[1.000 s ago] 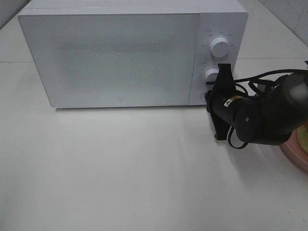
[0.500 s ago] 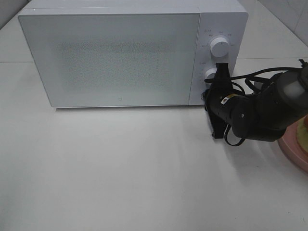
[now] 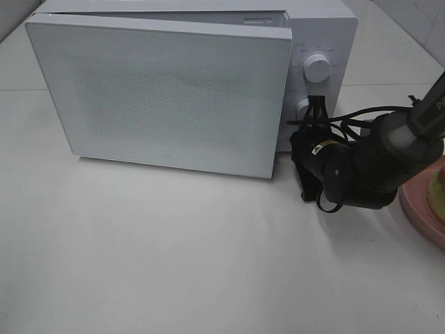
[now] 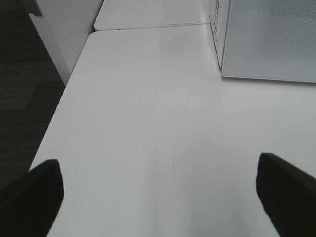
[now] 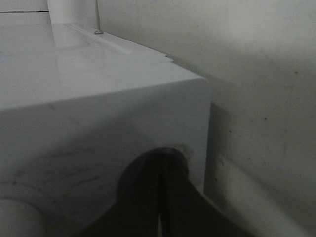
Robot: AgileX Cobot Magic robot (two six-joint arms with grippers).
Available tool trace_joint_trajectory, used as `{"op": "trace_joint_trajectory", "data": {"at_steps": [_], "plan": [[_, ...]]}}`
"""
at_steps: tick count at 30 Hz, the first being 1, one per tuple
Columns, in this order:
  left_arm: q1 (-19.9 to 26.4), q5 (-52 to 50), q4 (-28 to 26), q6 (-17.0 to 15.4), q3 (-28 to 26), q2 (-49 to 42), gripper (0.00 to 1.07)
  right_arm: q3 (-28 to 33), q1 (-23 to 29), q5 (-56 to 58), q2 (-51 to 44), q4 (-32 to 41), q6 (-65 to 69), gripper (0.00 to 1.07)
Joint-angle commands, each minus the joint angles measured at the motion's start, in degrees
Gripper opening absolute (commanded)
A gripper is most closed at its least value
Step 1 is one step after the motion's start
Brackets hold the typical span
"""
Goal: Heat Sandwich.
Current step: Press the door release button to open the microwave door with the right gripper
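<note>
Exterior high view: a white box-shaped microwave oven [image 3: 320, 28] is standing on the matt white counter [image 3: 174, 257]. Its wide frosted door [image 3: 167, 90] is hanging slightly ajar, the free edge beside the control panel swung forward. The black, cable-wrapped right arm [image 3: 375, 167] is reaching in from the right. The right claw [image 3: 316, 111], its jaws drawn together on nothing, is pointing at the lower part of the panel, below the upper round white dial [image 3: 317, 67] and just beside the lower dial [image 3: 303, 108]. At the right edge a round pink plate [image 3: 421, 212] is lying on the counter, to the right of the oven; the pale yellow sandwich [image 3: 439, 184] is sitting on it, mostly cut off by the frame. Left wrist view: the left claw [image 4: 160, 195] is hovering over bare counter [image 4: 148, 98], its dark fingertips [image 4: 32, 195] spread wide and holding nothing; a corner of the oven [image 4: 266, 39] is showing beyond. Right wrist view: the right claw [image 5: 160, 197], fingers closed into one dark wedge, is meeting a round recess in the oven's white front [image 5: 98, 98].
</note>
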Motion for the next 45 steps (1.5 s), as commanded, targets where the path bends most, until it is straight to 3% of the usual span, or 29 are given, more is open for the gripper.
{"op": "trace_joint_trajectory", "data": {"at_steps": [1,29,45], "plan": [[0.40,-1.03,-0.06,-0.23,0.11,-1.60,1.04,-4.58,-1.20,-11.40,0.34,-1.83,-0.86,0.00],[0.40,-1.03,-0.06,-0.23,0.11,-1.60,1.04,-4.24,-1.20,-5.27,-1.09,-4.01,-1.03,0.00],[0.40,-1.03,-0.06,-0.23,0.11,-1.60,1.04,1.66,-1.03,-1.95,-3.90,-5.90,-0.74,0.01]]}}
